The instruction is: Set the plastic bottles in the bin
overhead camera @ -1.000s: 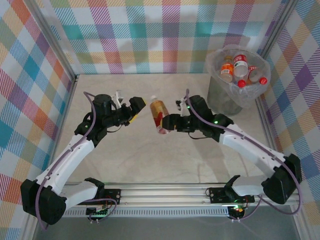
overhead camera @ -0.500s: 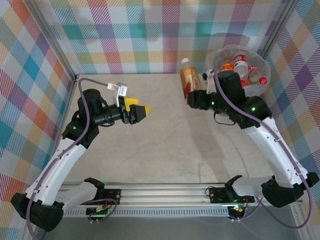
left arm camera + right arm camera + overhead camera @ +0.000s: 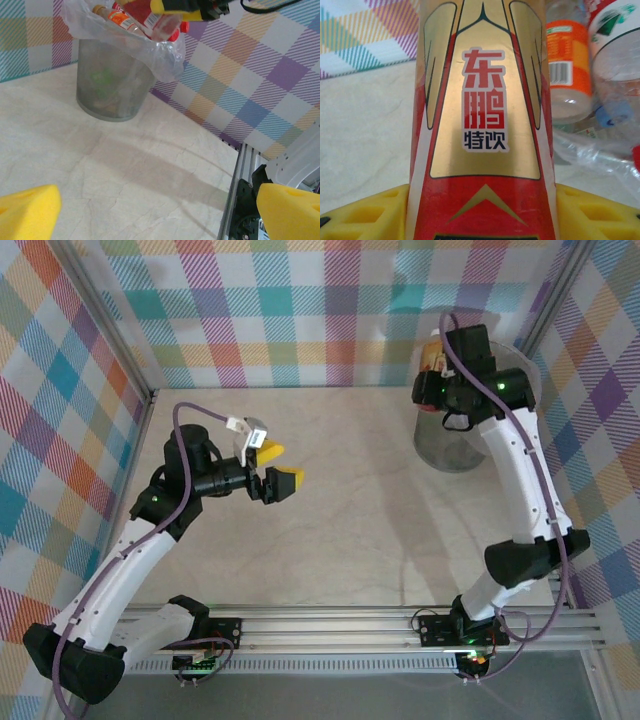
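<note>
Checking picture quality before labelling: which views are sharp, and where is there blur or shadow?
Right wrist: the front bottle label is crisp, the bottles behind it softer. Left wrist: a soft shadow band crosses the table. Top view: even light, faint shadows.

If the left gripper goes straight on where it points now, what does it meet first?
The left gripper likely meets the plaid side wall, passing over bare table beside the bin; depth is unclear, so perhaps the table first.
</note>
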